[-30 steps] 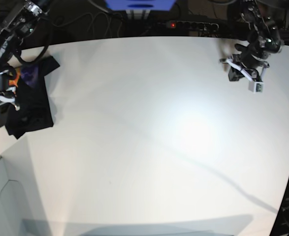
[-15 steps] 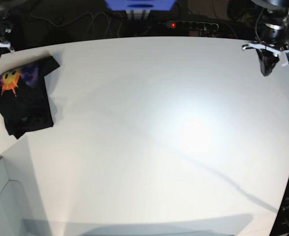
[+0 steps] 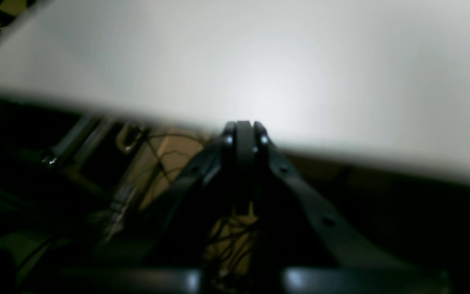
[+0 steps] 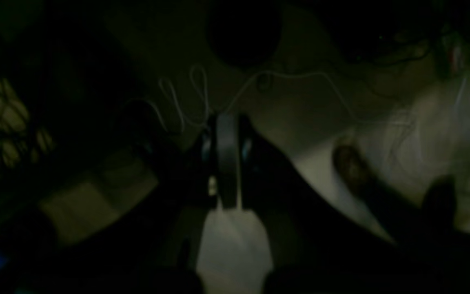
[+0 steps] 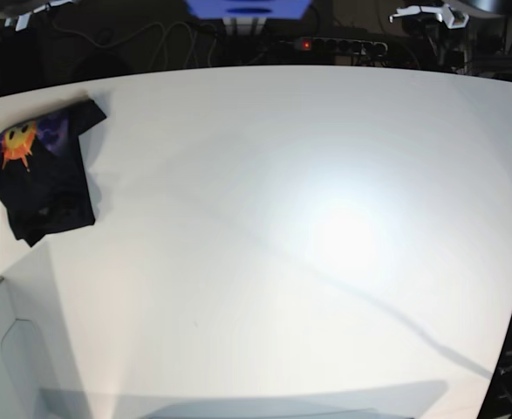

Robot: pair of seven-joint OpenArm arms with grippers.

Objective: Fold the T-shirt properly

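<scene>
The black T-shirt (image 5: pixel 44 179) lies as a small folded bundle at the table's far left, with its orange sun print (image 5: pixel 16 144) and purple patch facing up. Nothing touches it. Both arms are raised behind the table's back edge. In the left wrist view my left gripper (image 3: pixel 243 132) is shut with nothing in it, hanging over the table's edge. My right gripper (image 4: pixel 227 139) is shut and empty too, in a dark view over cables off the table. In the base view only the arm ends show, at the top right (image 5: pixel 426 13) and the top left (image 5: pixel 29 13).
The white table (image 5: pixel 282 227) fills the base view. A power strip (image 5: pixel 334 44) with a red light and cables lie behind its back edge, beside a blue object (image 5: pixel 247 7). A grey panel (image 5: pixel 11 349) stands at the front left corner.
My right gripper moved away from above the T-shirt and drew back past the table's rear edge, uncovering the sun print. The left arm rose and withdrew. The T-shirt has stayed put.
</scene>
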